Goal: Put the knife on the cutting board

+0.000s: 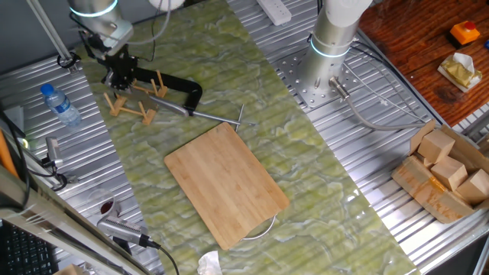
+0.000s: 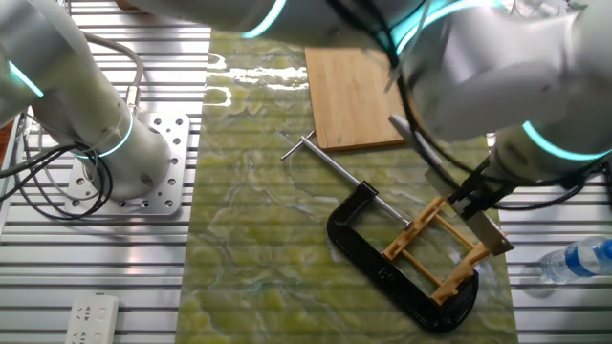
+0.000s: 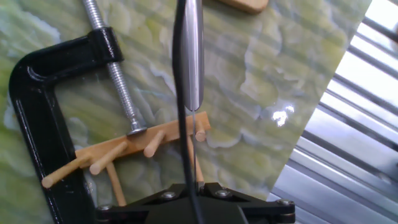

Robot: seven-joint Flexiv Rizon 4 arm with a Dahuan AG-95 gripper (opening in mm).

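Observation:
My gripper (image 3: 193, 186) is shut on the knife, a silver-grey cleaver seen edge-on in the hand view, its rounded steel handle (image 3: 188, 56) pointing away and its thin blade running back between the fingers. In the other fixed view the gripper (image 2: 473, 203) holds the blade (image 2: 490, 236) just above the small wooden dowel rack (image 2: 435, 250). In one fixed view the gripper (image 1: 120, 72) is at the far left over the rack (image 1: 134, 103). The bamboo cutting board (image 1: 225, 183) lies flat mid-mat, apart from the gripper; it also shows in the other fixed view (image 2: 356, 96) and at the hand view's top edge (image 3: 244, 5).
A black C-clamp (image 2: 382, 272) with a long screw rod (image 2: 335, 164) lies around the rack. A water bottle (image 1: 59, 103) lies left of the mat. A box of wooden blocks (image 1: 447, 172) sits at the right. An arm base (image 1: 332, 46) stands right of the mat.

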